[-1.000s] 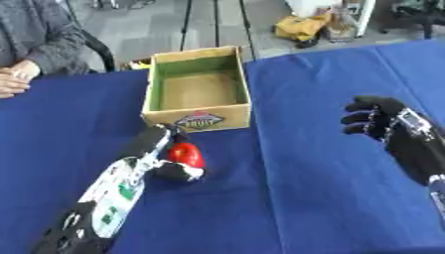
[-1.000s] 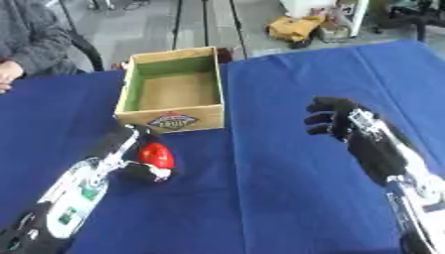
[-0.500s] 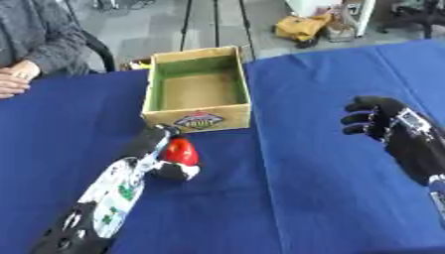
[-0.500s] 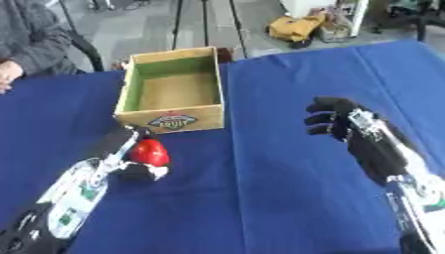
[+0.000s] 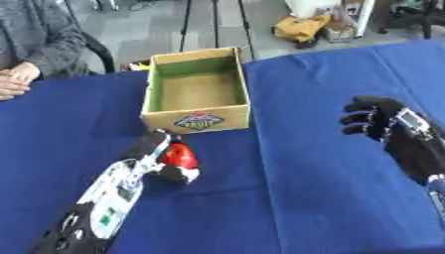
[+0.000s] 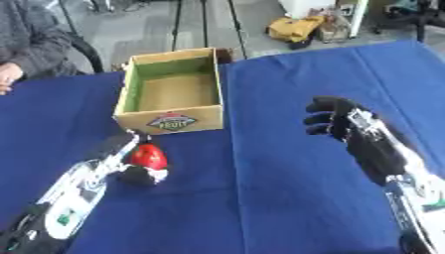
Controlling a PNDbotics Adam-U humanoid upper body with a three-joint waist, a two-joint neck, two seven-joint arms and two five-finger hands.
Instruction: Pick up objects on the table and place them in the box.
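Note:
A small red object [image 5: 180, 155] is held just in front of the cardboard box [image 5: 196, 121], low over the blue table. My left hand [image 5: 156, 158] is curled round it, fingers on its left and a thumb below it. The box is open-topped with a green inner wall and nothing visible inside. My right hand [image 5: 372, 117] hovers over the right side of the table, fingers open, holding nothing, well away from the box.
A blue cloth covers the table [image 5: 278, 198]. A person sits at the far left edge with hands [image 5: 13, 83] resting on the table. Tripod legs and a yellow bag [image 5: 300, 27] stand on the floor beyond the table.
My left hand with the red object has barely moved. The right hand has stayed in place.

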